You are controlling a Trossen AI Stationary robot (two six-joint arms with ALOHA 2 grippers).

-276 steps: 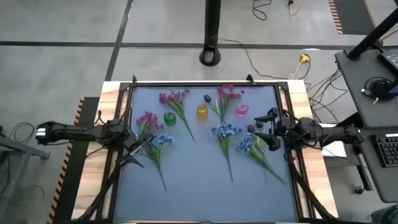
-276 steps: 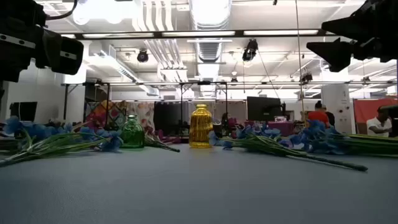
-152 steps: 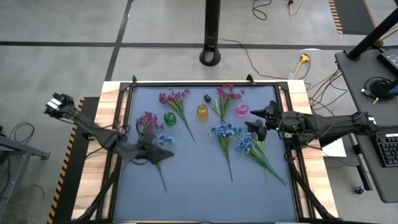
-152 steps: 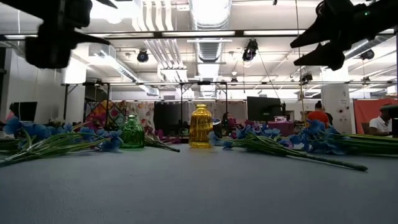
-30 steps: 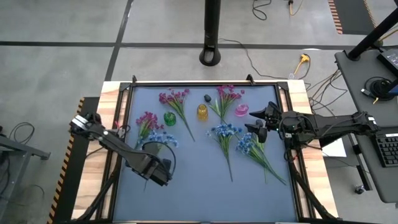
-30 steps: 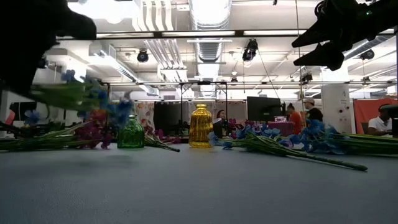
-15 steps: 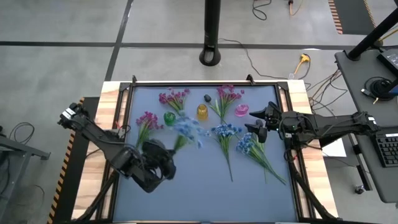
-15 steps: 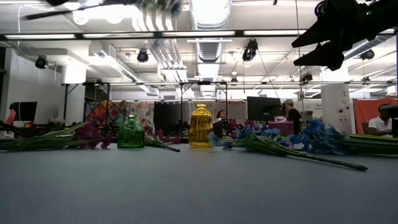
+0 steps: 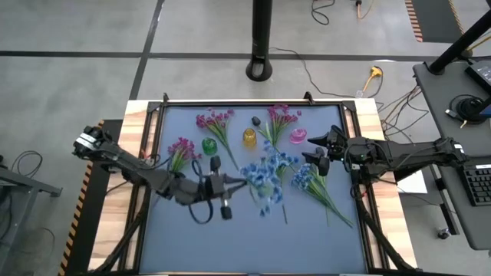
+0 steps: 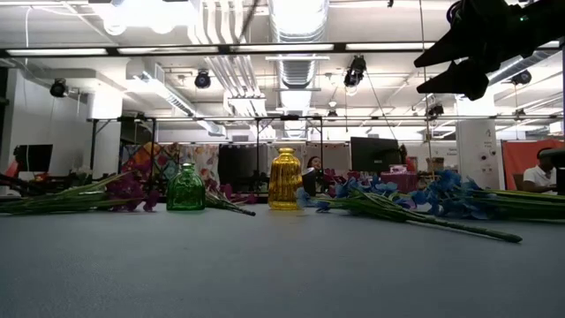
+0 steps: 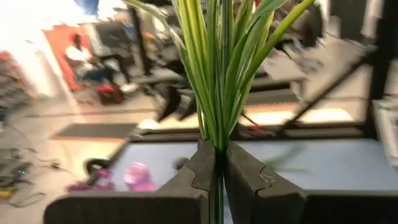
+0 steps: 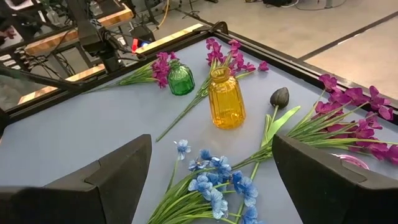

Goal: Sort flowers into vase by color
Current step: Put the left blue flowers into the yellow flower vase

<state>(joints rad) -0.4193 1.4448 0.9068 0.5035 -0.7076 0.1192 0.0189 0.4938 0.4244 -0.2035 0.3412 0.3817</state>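
Note:
My left gripper [image 9: 238, 185] hovers over the middle of the table, shut on a blue flower sprig [image 9: 265, 181] whose blossoms point mostly up. Two other blue sprigs [image 9: 277, 162] [image 9: 304, 178] lie on the mat. Magenta sprigs [image 9: 215, 121] [image 9: 280, 118] [image 9: 182, 149] lie near the far and left sides. A green vase [image 9: 209, 145], a yellow vase [image 9: 249, 138] and a pink vase [image 9: 298, 136] stand in a row. My right gripper [image 9: 317, 158] waits open above the right side, holding nothing. My left gripper pinches the blue sprig's bundle of green stems [image 11: 217, 148] between its two fingers [image 11: 245, 177]. The fingers come level from the table's left and lie across the stems. The sprig sticks out past the fingertips, lifted clear of the table.
A dark bud [image 9: 255, 120] lies at the far side between the magenta sprigs. A black raised frame [image 9: 253, 102] borders the mat. The near edge of the mat [image 9: 253, 238] holds no objects. People sit in the room beyond the table.
My left gripper has risen and gone toward the table's right, tipping from pointing down to level and rolling. The blue sprig, lifted clear, has swung with it: its blossoms went from the left side, past the green vase, to above the table's middle.

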